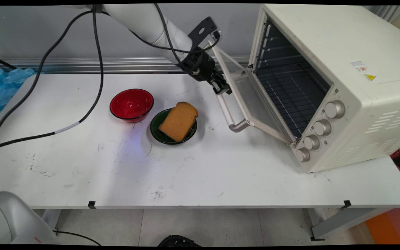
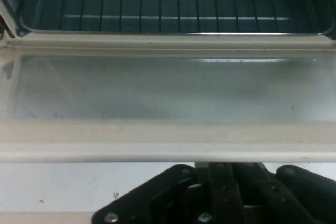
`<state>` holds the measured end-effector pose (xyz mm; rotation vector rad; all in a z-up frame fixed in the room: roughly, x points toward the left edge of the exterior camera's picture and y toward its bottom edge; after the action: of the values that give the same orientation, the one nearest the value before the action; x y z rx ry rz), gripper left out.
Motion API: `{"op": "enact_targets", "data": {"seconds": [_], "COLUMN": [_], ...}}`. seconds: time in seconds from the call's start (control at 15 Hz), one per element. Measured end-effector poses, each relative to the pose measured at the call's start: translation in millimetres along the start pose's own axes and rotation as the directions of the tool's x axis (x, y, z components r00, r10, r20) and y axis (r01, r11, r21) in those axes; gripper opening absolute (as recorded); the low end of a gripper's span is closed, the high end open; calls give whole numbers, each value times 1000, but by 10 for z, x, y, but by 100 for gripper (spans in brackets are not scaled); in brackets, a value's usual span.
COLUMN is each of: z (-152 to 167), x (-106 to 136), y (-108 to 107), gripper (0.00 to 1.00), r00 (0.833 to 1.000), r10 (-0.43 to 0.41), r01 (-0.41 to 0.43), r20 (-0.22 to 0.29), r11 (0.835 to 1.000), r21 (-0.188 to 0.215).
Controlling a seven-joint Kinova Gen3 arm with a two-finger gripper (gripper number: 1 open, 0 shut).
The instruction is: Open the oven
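Note:
My black gripper [image 1: 222, 88] is at the upper end of the grey handle [image 1: 228, 116] of the cream toaster oven's [image 1: 342, 52] glass door [image 1: 252, 93], shut on the handle. The door hangs partly open, tilted down toward the table. In the hand view the door glass [image 2: 168, 87] fills the middle, with the wire rack [image 2: 168, 3] inside the oven beyond it. The gripper's linkage [image 2: 220, 192] rises from the bottom, drawn together, and the door's edge hides the fingertips. A slice of brown bread [image 1: 179, 121] lies in a dark green bowl [image 1: 155, 130] left of the door.
A red bowl [image 1: 131, 104] stands empty just left of the green one. Black cables [image 1: 82, 119] hang from the arm and trail over the table's left part. The oven has several knobs [image 1: 321, 126] on its front right panel.

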<state>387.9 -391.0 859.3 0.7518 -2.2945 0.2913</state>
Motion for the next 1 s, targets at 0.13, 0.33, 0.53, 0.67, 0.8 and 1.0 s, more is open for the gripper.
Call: {"op": "enact_targets", "data": {"seconds": [0.13, 0.33, 0.53, 0.67, 0.8, 1.0], "z": [-2, 1, 4, 5, 4, -4], "x": [-71, -150, -219, -265, -320, -384], "y": [-9, -15, -18, -16, -15, -17], "gripper": [0, 0, 0, 0, 0, 0], "r00": [1000, 1000, 1000, 1000, 1000, 1000], "r10": [2, 5, 7, 6, 5, 5], "r01": [-2, -5, -7, -6, -5, -4], "r20": [-4, -8, -11, -11, -12, -13], "r11": [1000, 1000, 1000, 1000, 1000, 1000], "r21": [2, 3, 4, 4, 5, 8]}}
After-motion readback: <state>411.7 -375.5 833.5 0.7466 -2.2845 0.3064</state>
